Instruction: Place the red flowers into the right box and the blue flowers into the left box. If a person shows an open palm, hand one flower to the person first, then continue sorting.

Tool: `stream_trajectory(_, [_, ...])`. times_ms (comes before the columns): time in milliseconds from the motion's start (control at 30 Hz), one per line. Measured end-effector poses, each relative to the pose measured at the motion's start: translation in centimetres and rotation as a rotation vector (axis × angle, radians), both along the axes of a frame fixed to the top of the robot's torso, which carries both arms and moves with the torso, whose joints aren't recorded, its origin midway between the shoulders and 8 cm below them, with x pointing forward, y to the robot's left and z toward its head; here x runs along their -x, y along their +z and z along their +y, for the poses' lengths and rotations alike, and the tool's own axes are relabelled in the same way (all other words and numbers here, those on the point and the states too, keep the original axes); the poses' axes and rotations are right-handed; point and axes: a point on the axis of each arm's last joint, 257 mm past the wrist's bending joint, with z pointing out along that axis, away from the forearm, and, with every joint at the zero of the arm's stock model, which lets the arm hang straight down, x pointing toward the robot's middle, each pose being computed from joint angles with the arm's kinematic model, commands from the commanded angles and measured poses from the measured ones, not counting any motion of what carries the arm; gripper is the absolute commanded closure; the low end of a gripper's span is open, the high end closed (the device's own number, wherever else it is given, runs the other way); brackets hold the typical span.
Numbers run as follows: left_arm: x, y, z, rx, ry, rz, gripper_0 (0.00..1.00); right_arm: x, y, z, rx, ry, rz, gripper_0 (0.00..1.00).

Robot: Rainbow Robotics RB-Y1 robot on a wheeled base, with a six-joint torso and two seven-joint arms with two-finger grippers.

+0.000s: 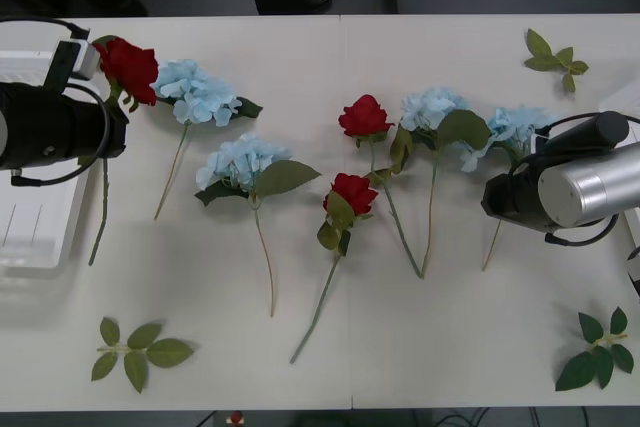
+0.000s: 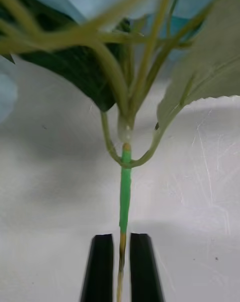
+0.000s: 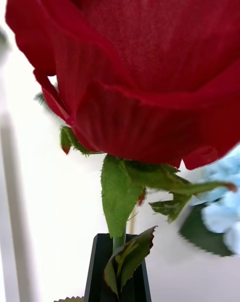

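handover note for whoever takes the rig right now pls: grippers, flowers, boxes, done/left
Left gripper: shut on the stem of a red rose at the table's left edge, beside the left box.
Right gripper: slightly open around the stem of the rightmost blue hydrangea, at the table's right side.
On the table: two more red roses mid-table and three more blue hydrangeas.
Done: no flower lies in the visible part of the left box.
Left: all seven flowers; the two at the grippers sit on the wrong side for their colour.
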Motion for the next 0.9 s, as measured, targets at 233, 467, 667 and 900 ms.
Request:
stream_trajectory(233, [1.2, 8.0, -7.9, 0.253, -0.24, -0.175, 1.0, -0.1, 1.0, -0.3, 0.006, 0.013, -0.019, 0.0])
stream_trajectory(467, [3.3, 13.5, -14.2, 0.428, -0.467, -0.339, 1.0, 0.9, 4.0, -1.0, -0.041, 0.054, -0.057, 0.0])
stream_trajectory(667, [5.3, 15.8, -20.5, 0.614, -0.587, -0.407, 1.0, 2.1, 8.8, -3.6, 0.043, 0.308, -0.111, 0.0])
stream_trajectory(900, [7.7, 16.3, -28.4, 0.77, -0.677, -0.44, 1.0, 3.4, 13.5, -2.0, -0.026, 0.47, -0.193, 0.0])
